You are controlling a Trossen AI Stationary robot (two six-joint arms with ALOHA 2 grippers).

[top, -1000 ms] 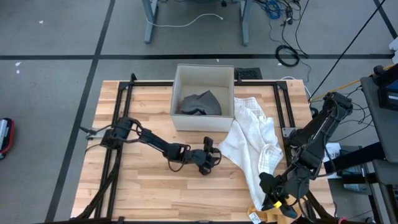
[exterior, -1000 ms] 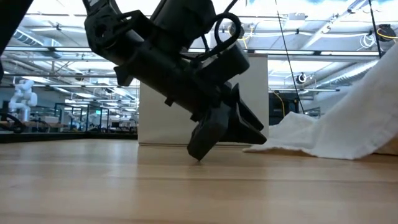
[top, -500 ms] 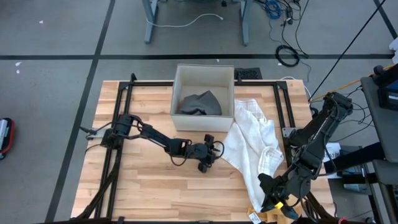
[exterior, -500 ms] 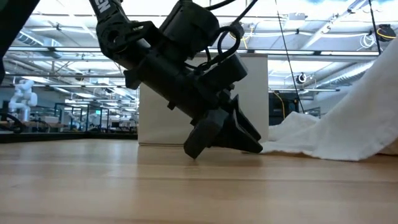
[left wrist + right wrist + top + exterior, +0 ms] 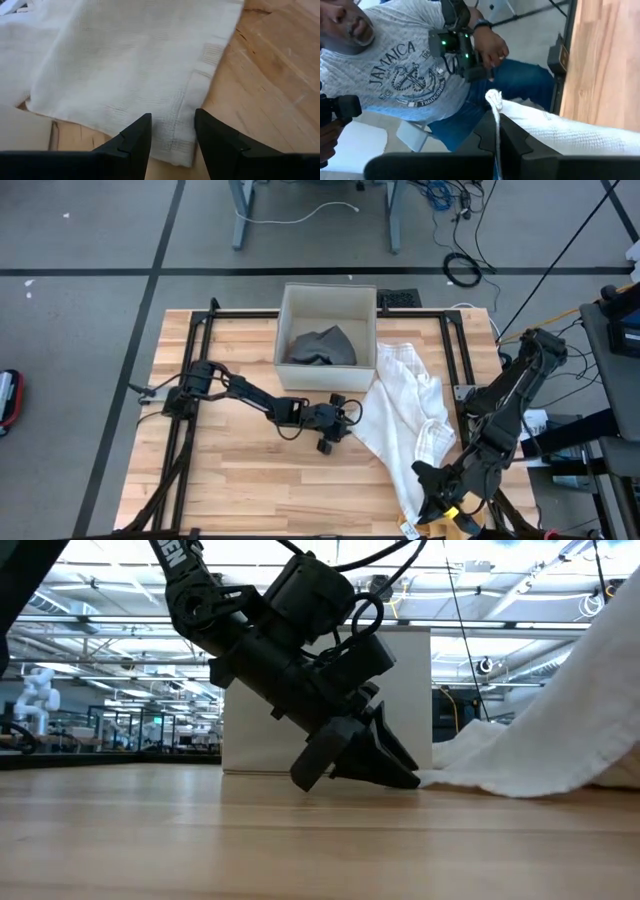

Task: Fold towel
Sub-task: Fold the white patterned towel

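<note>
Wooden table (image 5: 230, 480); left claw (image 5: 342, 423) parted at white towel (image 5: 405, 410), right claw (image 5: 432, 498) pinching its corner.

bare wooden surface (image 5: 230, 470) lies open from 6 to 9 o'clock. at 12 the white box (image 5: 328, 335) blocks passage; the towel (image 5: 410, 405) covers 3 o'clock beside it.
</note>
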